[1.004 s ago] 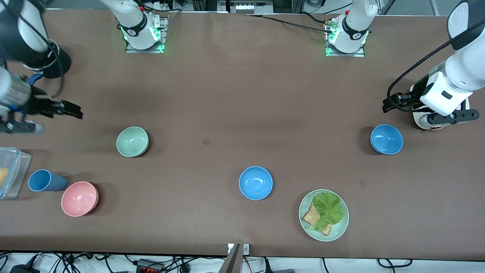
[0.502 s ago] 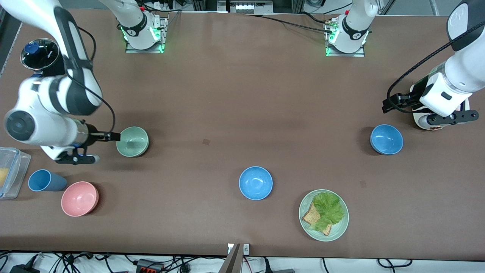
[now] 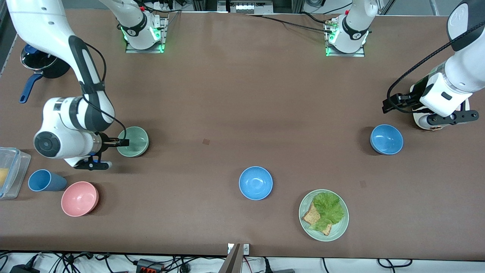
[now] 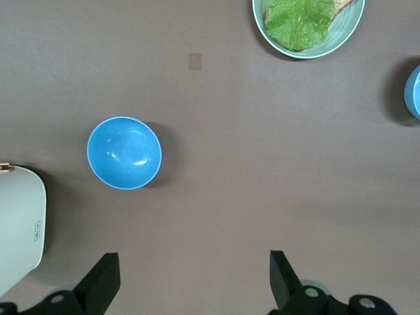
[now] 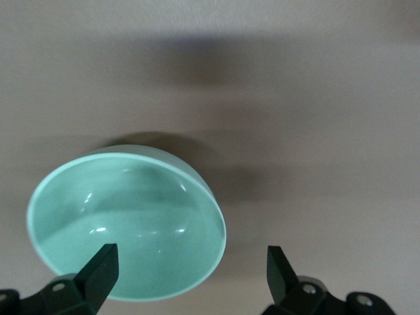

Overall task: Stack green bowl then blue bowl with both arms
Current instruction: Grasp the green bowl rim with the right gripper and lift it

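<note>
While the left arm waits, the right pincer (image 3: pixel 123 143) sits low at the rim of the green bowl (image 3: pixel 133 141), and its two black fingers (image 5: pixel 98 269) are spread wide open with nothing held; one finger is over the bowl's shiny inside and the other is over bare worktop (image 3: pixel 227 94); the green bowl is small, round and smooth, pale mint in colour, and it stands toward the right arm's end of the worktop, about midway between the edge where the robots stand and the edge by the front camera; the blue bowl (image 3: pixel 386 139) is round and plain too, and it stands near the left arm's end of the worktop; the left pincer (image 3: pixel 390 102) hangs in the air above that end, close to the blue bowl, and its fingers (image 4: pixel 100 282) are open as well; a brighter blue bowl (image 3: pixel 255 182) sits near the middle, closer to the front camera's edge; beside it is a flat green plate (image 3: pixel 323 215) with crinkly lettuce and bread.
</note>
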